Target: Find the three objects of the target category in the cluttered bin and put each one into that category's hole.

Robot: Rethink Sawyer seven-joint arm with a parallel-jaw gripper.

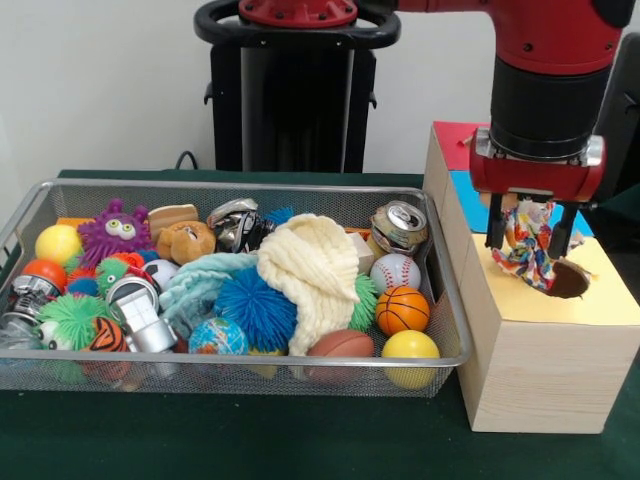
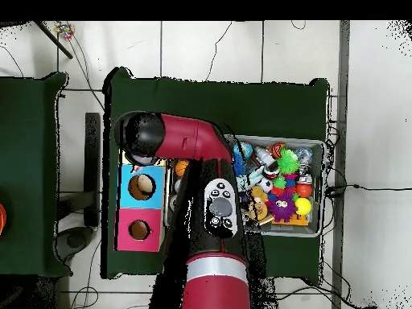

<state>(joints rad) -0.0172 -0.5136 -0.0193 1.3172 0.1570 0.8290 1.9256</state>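
My gripper (image 1: 529, 243) hangs over the pale wooden box with the yellow top (image 1: 605, 298), to the right of the bin. It is shut on a white rope bundle (image 1: 527, 250) flecked red, blue, yellow and green. The bundle's lower end hangs at the left rim of the round hole (image 1: 570, 282). The wire mesh bin (image 1: 250, 186) is full of toys, and no other such bundle shows in it. In the overhead view the arm's wrist (image 2: 138, 137) covers the gripper and the yellow box, and the bin (image 2: 319, 146) lies to the right.
The bin holds a cream knitted cloth (image 1: 315, 265), a blue spiky ball (image 1: 255, 305), a small basketball (image 1: 403, 310), a crushed can (image 1: 400, 228) and a purple spiky toy (image 1: 115, 232). The blue-topped hole (image 2: 142, 187) and the red-topped hole (image 2: 139, 230) lie beside the yellow box.
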